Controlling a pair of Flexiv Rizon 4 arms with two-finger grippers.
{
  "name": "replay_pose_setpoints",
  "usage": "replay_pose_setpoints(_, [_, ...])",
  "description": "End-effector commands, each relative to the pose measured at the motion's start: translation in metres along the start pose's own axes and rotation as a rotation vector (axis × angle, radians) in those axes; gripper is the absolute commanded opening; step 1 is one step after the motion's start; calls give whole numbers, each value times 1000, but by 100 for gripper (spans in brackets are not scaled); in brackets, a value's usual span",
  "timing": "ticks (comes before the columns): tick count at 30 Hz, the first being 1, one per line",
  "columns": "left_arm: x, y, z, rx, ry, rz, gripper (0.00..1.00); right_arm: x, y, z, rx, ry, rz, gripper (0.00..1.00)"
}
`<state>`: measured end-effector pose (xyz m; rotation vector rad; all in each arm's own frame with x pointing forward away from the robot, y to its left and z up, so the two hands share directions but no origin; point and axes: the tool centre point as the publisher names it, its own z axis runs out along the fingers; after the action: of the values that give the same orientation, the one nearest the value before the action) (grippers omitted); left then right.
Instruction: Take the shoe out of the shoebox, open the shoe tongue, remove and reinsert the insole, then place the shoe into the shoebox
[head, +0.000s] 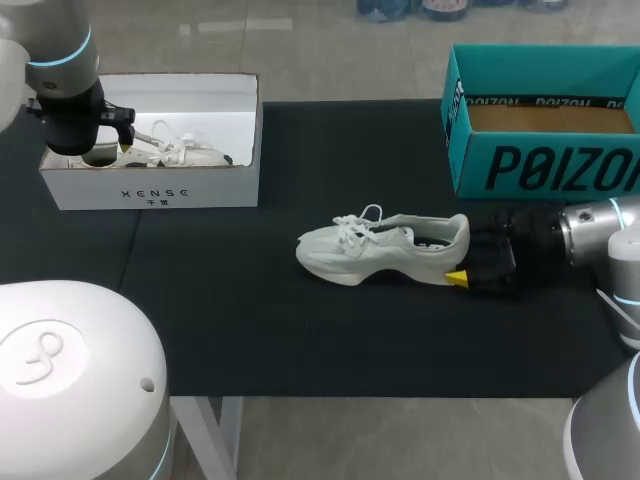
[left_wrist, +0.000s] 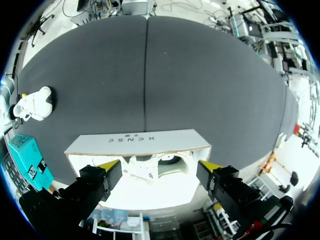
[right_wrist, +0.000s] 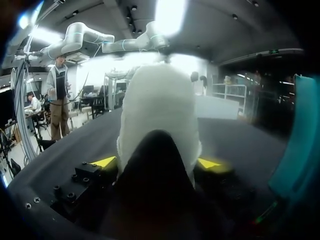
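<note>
The left tool (left_wrist: 160, 166) hangs open-fingered directly above the white shoebox (head: 150, 190), bare table (head: 250, 330) beyond it. A white shoe (head: 380, 250) lies lengthwise straight ahead of the right tool (head: 462, 268), toe pointing away, heel between its open fingers, with open mat around it. A teal shoebox (head: 540, 165) stands just beside that tool.

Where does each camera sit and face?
Head: above, behind, looking down at the table; left arm, right arm show.
Left wrist: above the white box, looking into it; open fingers show.
Right wrist: low, level, facing the shoe between its open fingers.
Shared: head and left wrist show white box, shoe, teal box.
</note>
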<state>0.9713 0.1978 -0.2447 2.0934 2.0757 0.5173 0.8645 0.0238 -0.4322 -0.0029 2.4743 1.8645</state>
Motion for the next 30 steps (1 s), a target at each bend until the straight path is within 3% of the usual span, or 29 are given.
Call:
replay_pose_setpoints(1, [0,-1,-1,-1,2,1,100,1,-2,6,-5,-6,2,0])
replay_pose_setpoints(27, [0,-1,-1,-1,2,1,100,7,-4,9,-4,-19,25,0])
replay_pose_setpoints(30, [-39,-1,-20,12,-40,16,100,7,-4,9,-4,-19,25,0])
